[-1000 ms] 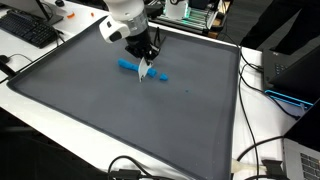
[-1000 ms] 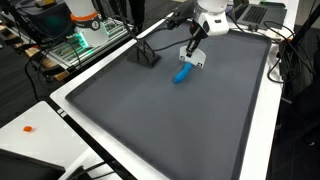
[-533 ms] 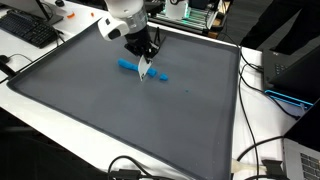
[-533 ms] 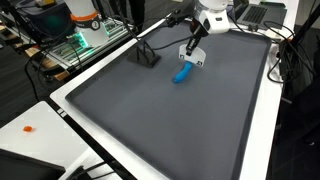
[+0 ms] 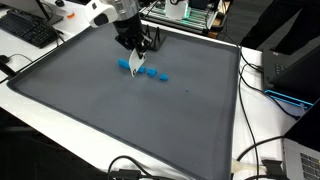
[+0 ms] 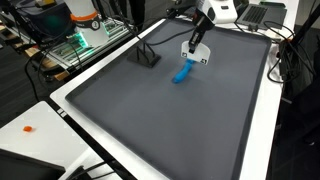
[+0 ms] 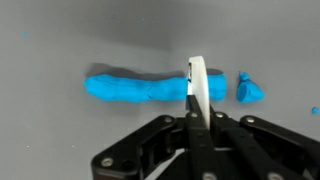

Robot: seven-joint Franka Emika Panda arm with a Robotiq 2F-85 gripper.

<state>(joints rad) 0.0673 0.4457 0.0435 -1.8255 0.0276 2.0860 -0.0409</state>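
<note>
The blue dough roll (image 7: pixel 140 88) lies flat on the grey mat (image 5: pixel 120 120), running from 9 to 3 o'clock across my wrist view. A small blue piece (image 7: pixel 250 88) sits just beside its 3 o'clock end, apart from it. In an exterior view the dough roll (image 6: pixel 182 73) is in the far part of the mat, toward 1 o'clock from the centre.

A thin white blade (image 7: pixel 198 80) stands edge-on across the roll near its 3 o'clock end. I cannot tell whether its edge is touching the dough. My gripper (image 7: pixel 198 118) comes in from 6 o'clock, its fingers clamped tight on the blade. A keyboard (image 5: pixel 28 30) lies off the mat at 10 o'clock.
</note>
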